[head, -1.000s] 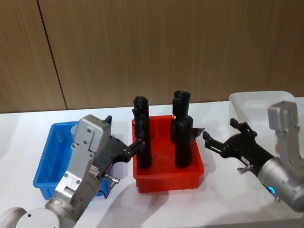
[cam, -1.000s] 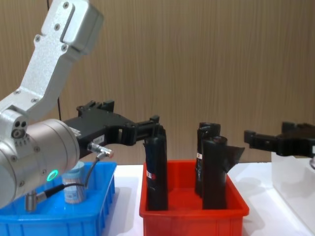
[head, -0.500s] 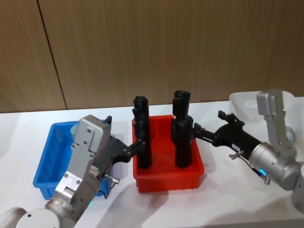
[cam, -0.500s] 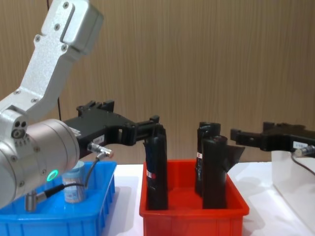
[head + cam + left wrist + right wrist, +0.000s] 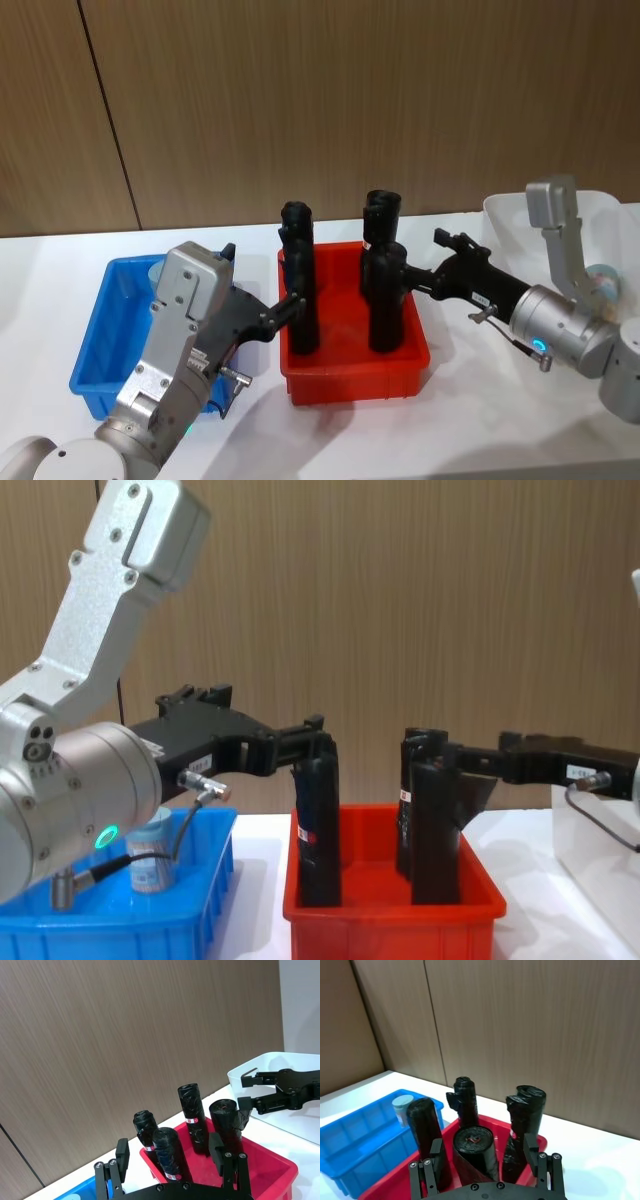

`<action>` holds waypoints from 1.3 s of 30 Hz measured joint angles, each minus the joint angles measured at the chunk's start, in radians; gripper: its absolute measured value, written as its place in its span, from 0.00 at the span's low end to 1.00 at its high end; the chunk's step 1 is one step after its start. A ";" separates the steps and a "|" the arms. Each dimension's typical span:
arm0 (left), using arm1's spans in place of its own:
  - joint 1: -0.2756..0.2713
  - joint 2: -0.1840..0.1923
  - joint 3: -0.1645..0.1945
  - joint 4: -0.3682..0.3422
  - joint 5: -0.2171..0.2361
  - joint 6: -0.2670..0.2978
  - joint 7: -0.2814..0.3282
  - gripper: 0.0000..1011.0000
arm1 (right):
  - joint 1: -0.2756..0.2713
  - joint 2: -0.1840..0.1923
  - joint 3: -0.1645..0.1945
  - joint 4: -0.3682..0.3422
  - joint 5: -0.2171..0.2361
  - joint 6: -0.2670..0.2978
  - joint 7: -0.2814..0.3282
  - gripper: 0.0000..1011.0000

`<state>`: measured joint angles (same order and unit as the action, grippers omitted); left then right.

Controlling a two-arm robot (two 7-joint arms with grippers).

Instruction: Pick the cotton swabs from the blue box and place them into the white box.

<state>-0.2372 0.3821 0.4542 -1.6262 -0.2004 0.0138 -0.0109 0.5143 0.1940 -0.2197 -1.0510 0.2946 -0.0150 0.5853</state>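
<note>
Hovering at red bin (image 5: pixel 355 385), left gripper (image 5: pixel 292 303), right gripper (image 5: pixel 412 282), both spread

I count three bins on the table (image 5: pixel 480 420): the red bin (image 5: pixel 350 385) in the middle, the blue box (image 5: pixel 95 340) to its left and the white box (image 5: pixel 510 222) to its right. Four black rolls (image 5: pixel 385 300) stand in the red bin, two in front and two behind. Left of the red bin I make out one jar of cotton swabs (image 5: pixel 150 855).
</note>
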 joint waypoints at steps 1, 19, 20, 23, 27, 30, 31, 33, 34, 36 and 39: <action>0.000 0.000 0.000 0.000 0.000 0.000 0.000 0.99 | 0.005 -0.001 -0.001 0.008 0.001 -0.003 0.009 0.99; 0.000 0.000 0.000 0.000 0.000 0.000 0.000 0.99 | 0.090 -0.029 -0.024 0.136 0.013 -0.035 0.133 0.99; 0.000 0.000 0.000 0.000 0.000 0.000 0.000 0.99 | 0.092 -0.030 -0.024 0.138 0.013 -0.036 0.136 0.99; 0.000 0.000 0.000 0.000 0.000 0.000 0.000 0.99 | 0.104 -0.034 -0.030 0.155 0.010 -0.041 0.148 0.99; 0.000 0.000 0.000 0.000 0.000 0.000 0.000 0.99 | 0.117 -0.040 -0.036 0.174 0.006 -0.046 0.158 0.99; 0.000 0.000 0.000 0.000 0.000 0.000 0.000 0.99 | 0.126 -0.043 -0.040 0.188 0.003 -0.050 0.164 0.99; 0.000 0.000 0.000 0.000 0.000 0.000 0.000 0.99 | 0.129 -0.044 -0.041 0.191 0.002 -0.052 0.167 0.99; 0.000 0.000 0.000 0.000 0.000 0.000 0.000 0.99 | 0.136 -0.046 -0.044 0.202 -0.001 -0.055 0.171 0.99; 0.000 0.000 0.000 0.000 0.000 0.000 0.000 0.99 | 0.141 -0.048 -0.046 0.210 -0.002 -0.057 0.173 0.99; 0.000 0.000 0.000 0.000 0.000 0.000 0.000 0.99 | 0.144 -0.049 -0.047 0.215 -0.003 -0.059 0.175 0.99; 0.000 0.000 0.000 0.000 0.000 0.000 0.000 0.99 | 0.153 -0.052 -0.050 0.228 -0.007 -0.064 0.178 0.99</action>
<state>-0.2372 0.3821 0.4542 -1.6262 -0.2004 0.0138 -0.0109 0.6669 0.1419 -0.2699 -0.8229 0.2874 -0.0789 0.7634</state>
